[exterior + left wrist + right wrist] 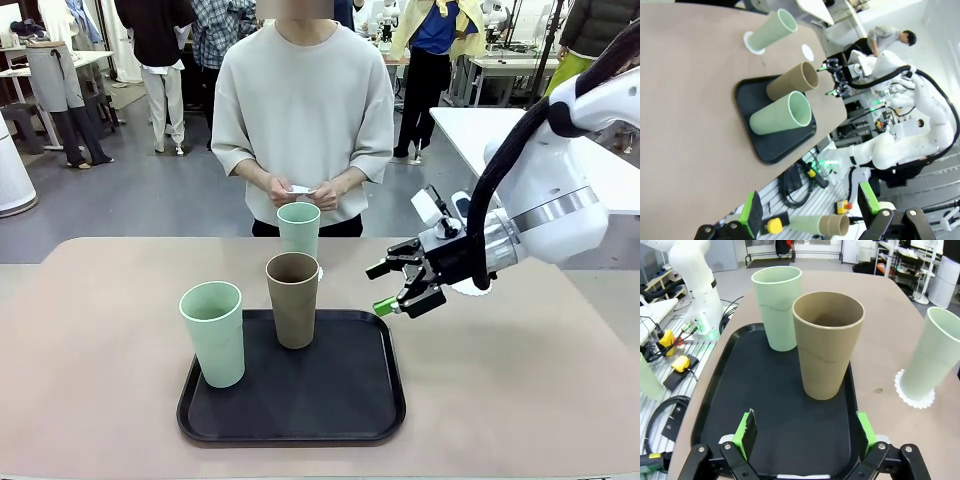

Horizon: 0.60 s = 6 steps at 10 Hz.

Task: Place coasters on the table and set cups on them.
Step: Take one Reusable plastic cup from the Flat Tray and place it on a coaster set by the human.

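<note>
From left wrist: bare coaster [808,52] flat on table [685,110], near right gripper [829,78]; in front view, right arm across that spot.
From right wrist: scalloped coaster [915,396] under far green cup [935,355], beside tray [725,390].
On tray: brown cup [827,347], near green cup [777,307], both upright.
Right fingers spread wide, empty, over tray rim, brown cup ahead.
Left gripper [809,197] fingers spread too, nothing between.
In person's hands [325,193]: white piece [299,189], too small to tell.

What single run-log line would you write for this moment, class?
right gripper: open, facing brown cup | brown cup, near green cup: on tray | far green cup: on coaster
</note>
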Motion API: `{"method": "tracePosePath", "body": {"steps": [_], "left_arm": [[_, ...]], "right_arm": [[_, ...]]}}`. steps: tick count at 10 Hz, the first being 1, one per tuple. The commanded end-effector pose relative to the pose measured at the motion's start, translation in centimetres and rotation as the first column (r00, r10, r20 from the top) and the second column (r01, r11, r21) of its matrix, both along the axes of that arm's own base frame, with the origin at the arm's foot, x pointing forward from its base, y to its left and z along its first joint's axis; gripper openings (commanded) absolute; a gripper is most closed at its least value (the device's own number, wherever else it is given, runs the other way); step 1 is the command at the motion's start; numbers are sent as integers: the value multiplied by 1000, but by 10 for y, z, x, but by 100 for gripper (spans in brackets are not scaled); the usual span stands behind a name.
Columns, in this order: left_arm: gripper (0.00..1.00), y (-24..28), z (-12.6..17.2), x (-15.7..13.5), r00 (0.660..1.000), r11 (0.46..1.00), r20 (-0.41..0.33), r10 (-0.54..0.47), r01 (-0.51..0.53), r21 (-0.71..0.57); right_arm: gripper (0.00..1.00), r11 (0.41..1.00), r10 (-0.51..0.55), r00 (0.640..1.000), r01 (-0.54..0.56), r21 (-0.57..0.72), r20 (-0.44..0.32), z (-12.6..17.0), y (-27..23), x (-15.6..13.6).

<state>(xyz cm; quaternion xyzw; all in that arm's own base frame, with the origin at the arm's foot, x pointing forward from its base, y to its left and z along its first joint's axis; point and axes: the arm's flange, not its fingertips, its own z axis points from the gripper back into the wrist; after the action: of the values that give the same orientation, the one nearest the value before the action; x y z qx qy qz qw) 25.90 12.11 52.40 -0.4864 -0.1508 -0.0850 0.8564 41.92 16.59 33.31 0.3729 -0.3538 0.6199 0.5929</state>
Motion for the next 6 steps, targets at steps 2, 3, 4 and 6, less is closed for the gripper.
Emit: {"method": "tracePosePath", "body": {"steps": [2, 3, 4, 6], "left_arm": [[100, 0, 2, -1, 1000, 1000, 3, -4, 4, -12], [100, 0, 2, -1, 1000, 1000, 3, -4, 4, -12], [100, 0, 2, -1, 1000, 1000, 3, -4, 4, -12], [100, 0, 2, -1, 1000, 1000, 3, -4, 4, -12]], "right_arm": [[100, 997, -82, 991, 81, 14, 106, -33, 32, 7], [100, 995, -101, 987, 98, 32, 125, -40, 40, 9], [100, 994, -102, 987, 96, 57, 122, -48, 50, 9], [100, 997, -38, 996, 32, 66, 83, -60, 65, 11]]}}
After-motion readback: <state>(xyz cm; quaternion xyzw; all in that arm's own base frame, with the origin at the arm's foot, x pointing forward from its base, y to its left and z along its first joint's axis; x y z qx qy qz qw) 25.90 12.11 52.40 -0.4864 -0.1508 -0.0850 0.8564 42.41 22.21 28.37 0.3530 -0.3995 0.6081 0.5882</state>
